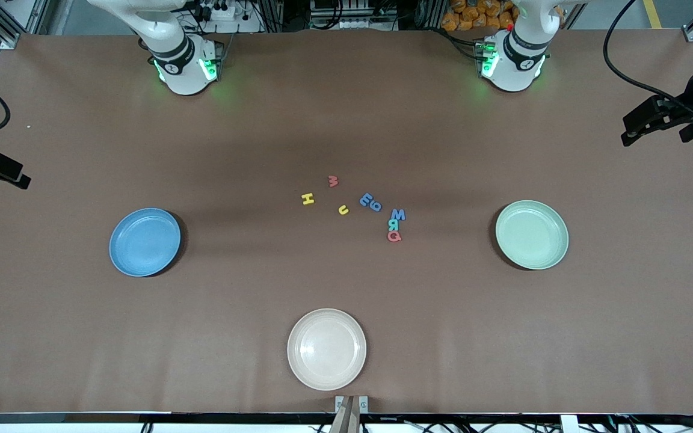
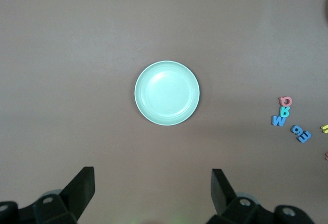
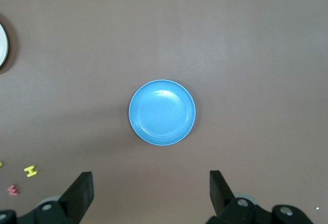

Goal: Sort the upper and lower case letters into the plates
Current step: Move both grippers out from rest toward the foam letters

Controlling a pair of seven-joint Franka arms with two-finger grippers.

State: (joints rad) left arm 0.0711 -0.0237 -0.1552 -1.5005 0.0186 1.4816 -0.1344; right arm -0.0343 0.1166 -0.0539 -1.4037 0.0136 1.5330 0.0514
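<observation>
Several small foam letters [image 1: 366,199] lie loose in the middle of the table: a red one [image 1: 333,181], a yellow H [image 1: 307,199], a yellow u [image 1: 343,210], two blue ones touching, and a blue, teal and red stack [image 1: 394,225]. The blue plate [image 1: 145,242] sits toward the right arm's end and the mint green plate [image 1: 532,234] toward the left arm's end. Both plates hold nothing. My left gripper [image 2: 152,172] hangs high beside the mint plate [image 2: 166,93], open. My right gripper [image 3: 150,175] hangs high beside the blue plate [image 3: 162,113], open.
A beige plate [image 1: 326,349] with nothing in it lies nearer the front camera than the letters, close to the table's front edge. Both arm bases [image 1: 187,66] stand along the back edge. Brown tabletop lies bare between the letters and each plate.
</observation>
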